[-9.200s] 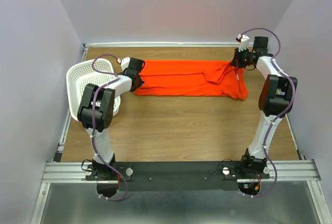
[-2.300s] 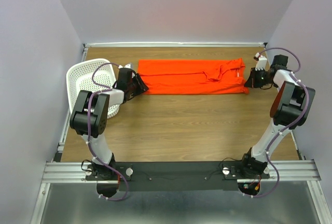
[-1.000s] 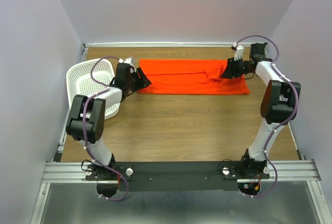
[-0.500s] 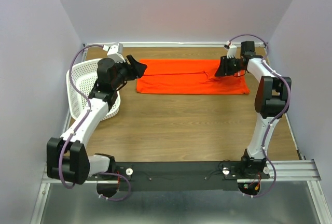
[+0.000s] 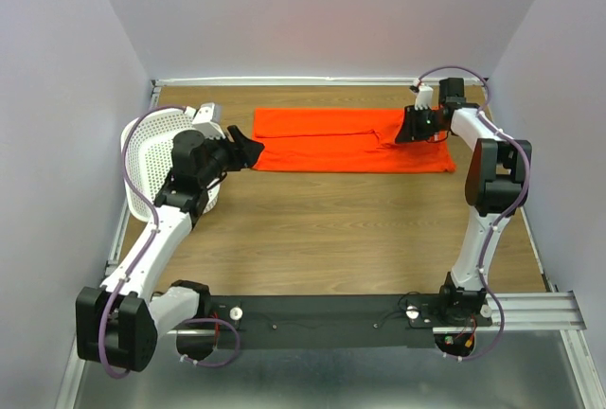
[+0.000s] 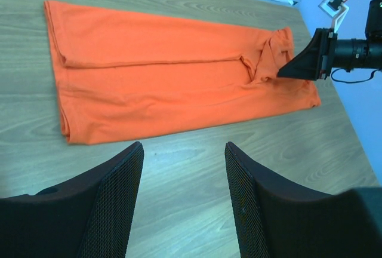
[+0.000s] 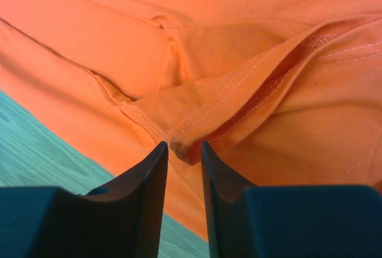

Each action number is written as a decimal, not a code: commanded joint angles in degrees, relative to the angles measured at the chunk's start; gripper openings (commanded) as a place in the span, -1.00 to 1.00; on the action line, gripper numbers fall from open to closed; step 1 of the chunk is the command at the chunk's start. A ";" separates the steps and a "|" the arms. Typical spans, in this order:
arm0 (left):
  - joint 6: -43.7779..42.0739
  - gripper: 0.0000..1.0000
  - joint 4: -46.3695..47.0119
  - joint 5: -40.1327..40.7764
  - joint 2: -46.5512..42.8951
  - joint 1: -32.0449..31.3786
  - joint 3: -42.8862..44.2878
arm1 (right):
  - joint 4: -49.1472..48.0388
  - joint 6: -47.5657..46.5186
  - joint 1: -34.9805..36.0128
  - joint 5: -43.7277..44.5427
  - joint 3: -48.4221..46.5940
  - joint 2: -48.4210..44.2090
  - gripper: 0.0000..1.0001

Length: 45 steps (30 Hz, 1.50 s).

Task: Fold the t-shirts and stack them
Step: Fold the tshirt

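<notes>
The orange-red t-shirt (image 5: 341, 141) lies folded into a long flat band across the far part of the table. The left wrist view shows its full length (image 6: 179, 85). My left gripper (image 5: 248, 151) hovers by the band's left end, open, with only bare wood between its fingers (image 6: 184, 147). My right gripper (image 5: 405, 130) is down on the right part of the t-shirt (image 7: 239, 31). Its jaws (image 7: 184, 146) stand narrowly open around the stitched corner of a raised fold. The same gripper (image 6: 298, 67) shows in the left wrist view.
A white perforated basket (image 5: 142, 158) stands tilted at the table's left edge, right behind my left arm. Purple walls close in on three sides. Brown wood table (image 5: 331, 229) stretches between the t-shirt and the arm bases.
My left gripper has risen well above the left end of the t-shirt. My right gripper's jaws have opened slightly around the fold; the t-shirt has not shifted.
</notes>
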<state>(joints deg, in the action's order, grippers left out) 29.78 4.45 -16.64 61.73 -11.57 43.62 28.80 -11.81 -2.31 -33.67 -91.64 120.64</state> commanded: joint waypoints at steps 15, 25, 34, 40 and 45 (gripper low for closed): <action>-1.57 0.31 -2.95 -1.11 -4.25 0.76 -2.13 | 0.73 5.75 3.71 -3.42 -12.07 6.71 -0.85; -1.22 0.30 -2.60 -1.72 -3.82 0.76 -3.80 | 0.82 6.89 6.79 -0.43 -23.67 16.38 -0.81; -0.43 0.30 -1.20 -2.08 -2.68 0.76 -5.20 | 1.00 4.52 9.95 2.38 -28.77 19.11 -0.12; 2.29 0.30 4.07 -3.04 1.10 0.06 -6.35 | 0.73 0.13 9.95 5.01 -23.70 10.96 -0.05; 1.51 0.30 5.92 1.17 9.44 -5.47 -1.09 | -3.39 -2.07 6.19 4.93 -5.70 -3.81 0.04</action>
<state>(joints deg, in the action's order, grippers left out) 31.27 6.72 -17.28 66.65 -13.63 39.07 28.34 -11.18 6.92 -29.82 -104.95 127.20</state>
